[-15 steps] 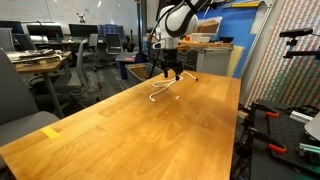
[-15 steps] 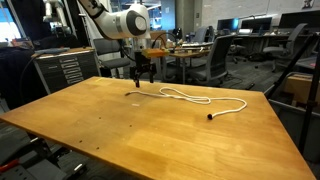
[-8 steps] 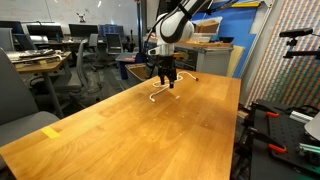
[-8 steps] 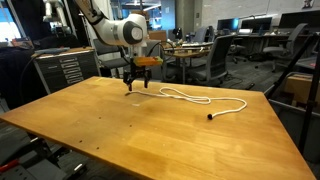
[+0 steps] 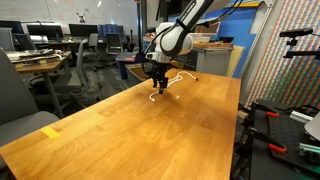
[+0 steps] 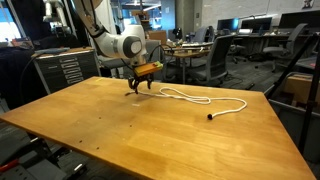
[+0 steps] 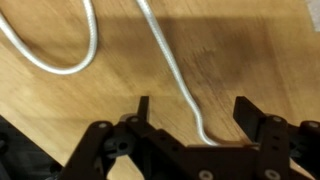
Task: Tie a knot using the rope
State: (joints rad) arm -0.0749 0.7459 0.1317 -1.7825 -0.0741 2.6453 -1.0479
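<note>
Wooden top: a honey-coloured wooden table [image 6: 110,135]. The long thin white rope [image 6: 200,100] lies flat on it, with the black two-finger gripper [image 6: 137,88] down low over one end of the rope.
Loop on the left: in the wrist view, a curved stretch of the rope [image 7: 165,60] sweeps round up and to the left of the gripper [image 7: 193,102]. It's well clear of it, so not the bit that matters.
Left finger: black pad [image 7: 143,108], off the cord, with bare wood showing between the two.
Middle strand: this is the one to watch. It runs pretty much straight away from the gripper, long axis about square to the line between the fingers. It sits roughly centred in the gap, then hooks a little toward the right finger as it comes in close.
Right finger: black pad [image 7: 245,110], also apart from the cord.
Gripper state: jaws stand wide and straddle that strand, with nothing in them as far as I can see.
Rest of the rope: in an exterior view it snakes off to the right of the gripper and ends in a small dark tip [image 6: 210,116], well apart from it.
My guess: the strand crosses the gap, so a plain squeeze should catch it. It's thin and flat on the wood though, so the fingertips need to be right down at the surface. Can't tell from these shots whether they are.
</note>
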